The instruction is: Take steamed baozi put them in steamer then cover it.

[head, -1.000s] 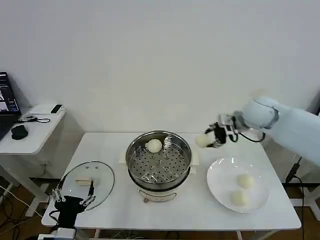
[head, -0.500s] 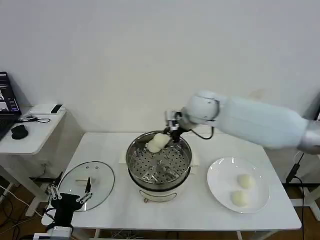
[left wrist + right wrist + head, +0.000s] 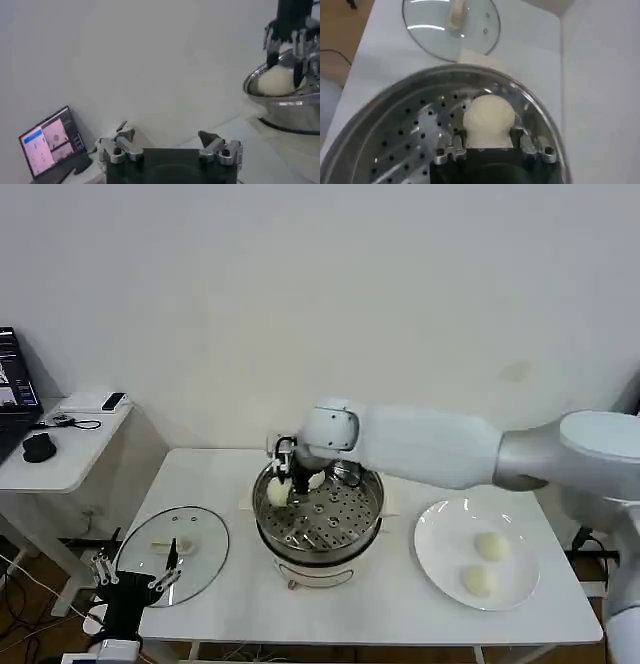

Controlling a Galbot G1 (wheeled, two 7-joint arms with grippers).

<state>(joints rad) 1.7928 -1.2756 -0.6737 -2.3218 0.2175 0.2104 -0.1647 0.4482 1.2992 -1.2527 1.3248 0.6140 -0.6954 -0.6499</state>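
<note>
reaching over steamer (image 3: 318,509), right pincer (image 3: 283,487) clamping baozi (image 3: 277,494)

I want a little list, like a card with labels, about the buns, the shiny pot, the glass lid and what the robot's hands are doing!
right gripper: shut on a cream-white round bun, over the left side of the shiny steel steamer pot
other bun in pot: one, at the back
buns on flat white plate: two
clear glass lid: flat on the white table, left of pot
left gripper: open, low at the table's front-left edge, holding nothing
</note>
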